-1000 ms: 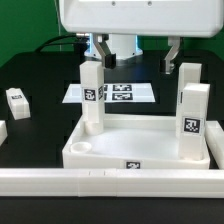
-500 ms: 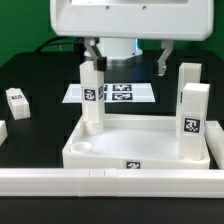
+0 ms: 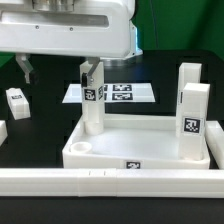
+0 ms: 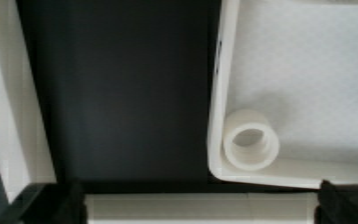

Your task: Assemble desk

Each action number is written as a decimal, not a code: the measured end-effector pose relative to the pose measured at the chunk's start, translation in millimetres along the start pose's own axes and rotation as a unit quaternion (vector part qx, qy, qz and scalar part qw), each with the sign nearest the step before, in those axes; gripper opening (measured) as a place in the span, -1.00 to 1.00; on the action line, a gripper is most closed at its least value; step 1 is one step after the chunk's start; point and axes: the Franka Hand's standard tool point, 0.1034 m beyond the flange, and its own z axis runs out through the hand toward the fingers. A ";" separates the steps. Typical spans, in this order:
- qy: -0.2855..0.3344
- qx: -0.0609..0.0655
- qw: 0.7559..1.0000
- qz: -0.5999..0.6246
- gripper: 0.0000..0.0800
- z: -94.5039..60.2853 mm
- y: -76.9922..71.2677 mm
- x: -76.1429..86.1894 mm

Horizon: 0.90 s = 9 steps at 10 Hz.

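The tabletop (image 3: 140,140) lies on the black counter (image 3: 40,125) with its hollow side up, a shallow white tray with raised walls and a tag on the near edge. Three legs stand upright at its corners: one leg (image 3: 92,95) at the far corner on the exterior view's left, one (image 3: 187,80) at the far corner on the exterior view's right, and a taller-looking one (image 3: 193,120) at the near right corner. The near left corner socket (image 3: 82,147) is empty, a round hole with nothing in it; the wrist view shows the same open socket (image 4: 250,140) at the tray's rounded corner.

The end effector (image 3: 58,68) hangs above the counter over the tray's left side, its fingers spread wide apart and grasping nothing.

Behind the tray lies the marker board (image 3: 125,93). A small white block (image 3: 17,101) with dark marks sits well apart on the exterior view's left. A white rail (image 3: 110,182) runs along the front edge.
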 end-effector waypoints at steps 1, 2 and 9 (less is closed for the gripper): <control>0.000 0.000 1.000 -0.002 0.62 0.3 -1.1 -0.1; -0.001 0.000 1.000 -0.002 0.62 0.7 0.1 -0.4; -0.019 -0.004 0.994 -0.111 0.62 34.3 110.5 -55.0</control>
